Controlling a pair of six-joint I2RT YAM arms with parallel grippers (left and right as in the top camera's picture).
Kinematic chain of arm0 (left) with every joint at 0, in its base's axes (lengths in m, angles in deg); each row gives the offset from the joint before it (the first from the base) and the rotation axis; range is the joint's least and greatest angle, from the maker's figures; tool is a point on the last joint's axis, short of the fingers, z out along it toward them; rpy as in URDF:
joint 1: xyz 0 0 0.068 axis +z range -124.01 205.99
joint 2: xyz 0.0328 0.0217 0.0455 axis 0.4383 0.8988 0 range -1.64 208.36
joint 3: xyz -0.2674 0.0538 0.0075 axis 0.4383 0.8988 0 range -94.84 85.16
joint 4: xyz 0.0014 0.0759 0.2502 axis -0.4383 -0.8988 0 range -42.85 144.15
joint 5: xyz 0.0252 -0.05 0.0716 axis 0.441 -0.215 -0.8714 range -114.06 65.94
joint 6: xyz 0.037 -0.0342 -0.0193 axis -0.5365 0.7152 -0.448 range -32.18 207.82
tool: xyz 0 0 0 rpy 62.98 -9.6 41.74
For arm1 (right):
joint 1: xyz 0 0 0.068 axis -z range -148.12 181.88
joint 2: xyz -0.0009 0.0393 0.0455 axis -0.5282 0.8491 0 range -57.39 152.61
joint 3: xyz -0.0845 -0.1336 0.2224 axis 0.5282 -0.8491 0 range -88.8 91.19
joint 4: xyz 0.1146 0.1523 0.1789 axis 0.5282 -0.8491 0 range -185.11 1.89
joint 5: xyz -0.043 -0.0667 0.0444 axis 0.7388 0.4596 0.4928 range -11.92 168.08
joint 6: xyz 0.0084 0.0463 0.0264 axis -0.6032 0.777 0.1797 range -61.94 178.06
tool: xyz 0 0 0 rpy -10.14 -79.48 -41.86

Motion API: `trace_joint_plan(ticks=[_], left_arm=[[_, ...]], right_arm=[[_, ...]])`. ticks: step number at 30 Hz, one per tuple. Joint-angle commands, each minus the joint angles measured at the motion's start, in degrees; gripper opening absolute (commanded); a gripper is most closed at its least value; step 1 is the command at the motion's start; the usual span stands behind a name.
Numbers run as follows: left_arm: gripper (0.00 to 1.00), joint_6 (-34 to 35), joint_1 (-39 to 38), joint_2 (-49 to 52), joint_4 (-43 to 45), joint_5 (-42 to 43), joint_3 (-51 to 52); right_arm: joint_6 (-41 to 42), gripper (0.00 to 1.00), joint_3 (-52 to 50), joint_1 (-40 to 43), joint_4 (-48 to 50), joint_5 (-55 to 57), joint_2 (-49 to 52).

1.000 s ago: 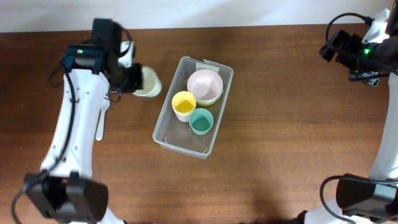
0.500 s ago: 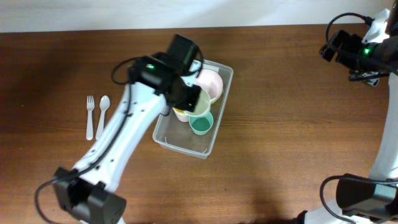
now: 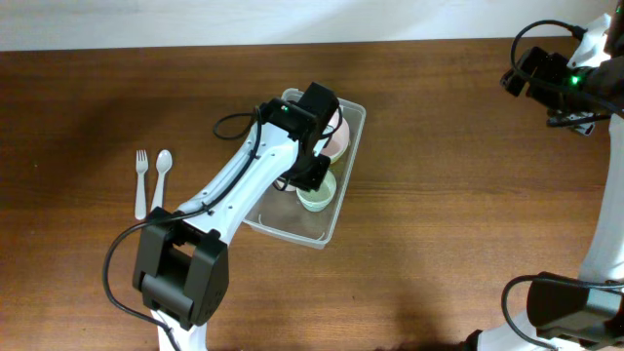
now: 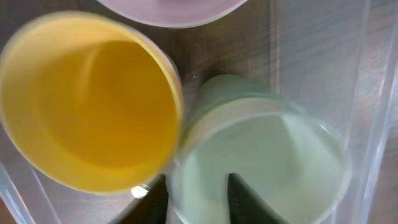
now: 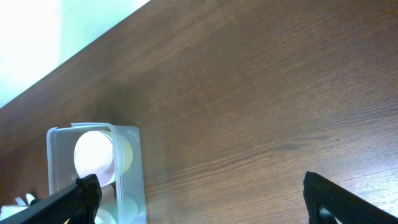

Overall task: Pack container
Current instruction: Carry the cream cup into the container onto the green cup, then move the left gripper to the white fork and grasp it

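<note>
While your left pincer (image 4: 198,200) lets go of the wall of the pale green cup (image 4: 261,162), one finger inside the rim and one outside, the cup sits low within the container (image 3: 292,226), which lies at a slant near the middle of the surface (image 3: 439,244). That rim grip made sense, because it left the cup's base free to go down into a narrow gap. The cup sits just beside the yellow cup (image 4: 87,106), their rims all but touching, and close to the container's long wall on the other side. The pink bowl (image 3: 336,132) fills the far end, so this slot looks like the room left for a cup. A darker green edge shows behind the pale cup in the wrist view. You cannot tell whether that is another cup underneath it. The likely step is lifting the pincer away, so raise it straight once the fingers have parted. A sideways nudge could tip the yellow cup. Your right pincer (image 5: 199,199) is spread wide and holds nothing, parked well apart from the container, probably to keep clear. A fork (image 3: 141,159) and spoon (image 3: 164,159) lie side by side on the surface to the left, not yet packed
</note>
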Motion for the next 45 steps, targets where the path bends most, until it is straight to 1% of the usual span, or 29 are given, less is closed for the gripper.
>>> trace_joint_plan(ticks=[1, 3, 7, 9, 12, 13, 15, 19, 22, 23, 25, 27, 29, 32, 37, 40, 45], left_arm=[[0.37, -0.07, -0.13, -0.98, -0.09, -0.39, -2.36], [0.37, -0.07, -0.07, -1.31, -1.46, -0.39, -4.63], [0.38, -0.94, 0.44, -2.69, -8.76, -1.97, -12.74], [0.40, -0.92, 0.98, -3.56, -12.92, -6.54, -16.33], [0.45, -0.72, 2.71, -5.33, -17.40, -13.25, -19.37], [0.47, 0.37, 3.80, -6.19, -18.49, -15.08, -19.71], [0.52, 1.92, 7.02, -7.89, -20.35, -16.02, -19.74], [0.53, 3.39, 15.93, -9.64, -24.24, -15.85, -19.71], [0.53, 4.48, 23.67, -9.68, -25.38, -15.85, -19.43], [0.53, 4.48, 26.47, -9.68, -24.57, -15.87, -18.95], [0.57, 4.44, 31.43, -9.66, -21.70, -15.26, -17.62], [0.58, 4.17, 36.06, -9.62, -17.68, -12.52, -15.23], [0.58, 0.46, 40.35, -9.55, -12.79, -7.78, -11.41], [0.59, -5.77, 44.54, -9.55, -6.05, -4.46, -4.09], [0.59, -6.08, 49.05, -9.51, 3.78, -4.46, 9.11], [0.60, -6.08, 51.58, -9.51, 11.54, -4.44, 17.55], [0.60, -6.10, 53.02, -9.51, 20.11, -4.11, 24.20]], right_arm=[[0.28, 0.99, 0.09, 0.22, -0.02, -0.09, 0.09], [0.28, 0.99, 0.09, 0.22, -0.02, -0.09, 0.09], [0.28, 0.99, 0.09, 0.22, -0.02, -0.09, 0.09], [0.28, 0.99, 0.09, 0.22, -0.02, -0.09, 0.09], [0.28, 0.99, 0.09, 0.22, -0.02, -0.09, 0.09], [0.28, 0.99, 0.09, 0.22, -0.02, -0.09, 0.09], [0.28, 0.99, 0.09, 0.22, -0.02, -0.09, 0.09], [0.28, 0.99, 0.09, 0.22, -0.02, -0.09, 0.09], [0.28, 0.99, 0.09, 0.22, -0.02, -0.09, 0.09], [0.28, 0.99, 0.09, 0.22, -0.02, -0.09, 0.09], [0.28, 0.99, 0.09, 0.22, -0.02, -0.09, 0.09], [0.28, 0.99, 0.09, 0.22, -0.02, -0.09, 0.09], [0.28, 0.99, 0.09, 0.22, -0.02, -0.09, 0.09], [0.28, 0.99, 0.09, 0.22, -0.02, -0.09, 0.09], [0.28, 0.99, 0.09, 0.22, -0.02, -0.09, 0.09], [0.28, 0.99, 0.09, 0.22, -0.02, -0.09, 0.09], [0.28, 0.99, 0.09, 0.22, -0.02, -0.09, 0.09]])
